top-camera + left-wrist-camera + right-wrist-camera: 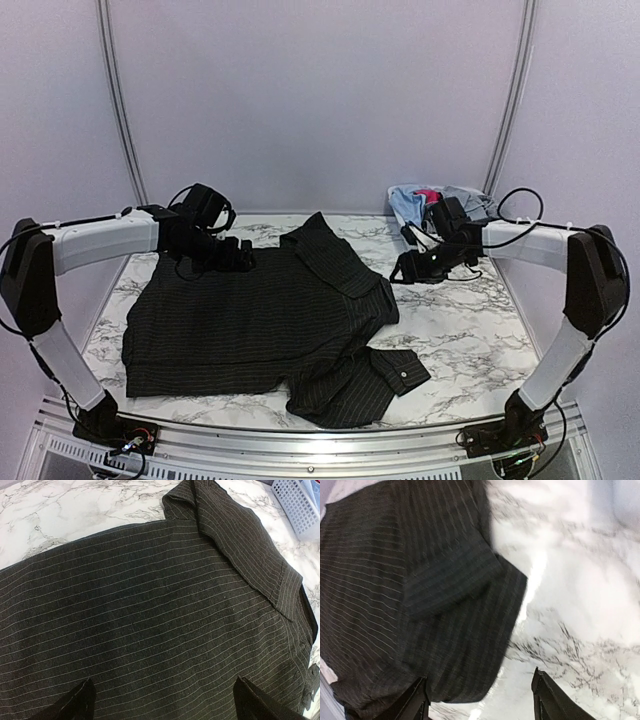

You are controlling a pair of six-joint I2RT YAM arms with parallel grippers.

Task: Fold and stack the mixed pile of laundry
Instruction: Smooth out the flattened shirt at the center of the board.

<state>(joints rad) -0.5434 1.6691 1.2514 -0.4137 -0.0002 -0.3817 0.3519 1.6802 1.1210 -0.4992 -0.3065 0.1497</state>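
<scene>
1. Nearest, a sleeve (365, 380) of the black shirt lies bunched up, its cuff pointing right.
2. The shirt (250, 310) lies mostly flat in the middle of the table (470, 330). Its right side is folded over on itself.
3. The left claw (165, 692) hangs over the shirt's far left part. Its fingers are wide apart and hold nothing.
4. The right claw (480, 692) is low by the shirt's right edge. Its fingers are apart, with the cloth edge and bare table between them. That view is blurry, but I see no grip on the cloth.
5. I think the step is folding this shirt. No folded stack shows yet. Next, each claw needs to pinch an edge and bring it over the middle. The loose sleeve needs tucking in too.
6. Far right, the rest of the pile (410, 205), blue, grey and pink, is heaped at a white basket (300, 505), not yet folded.
</scene>
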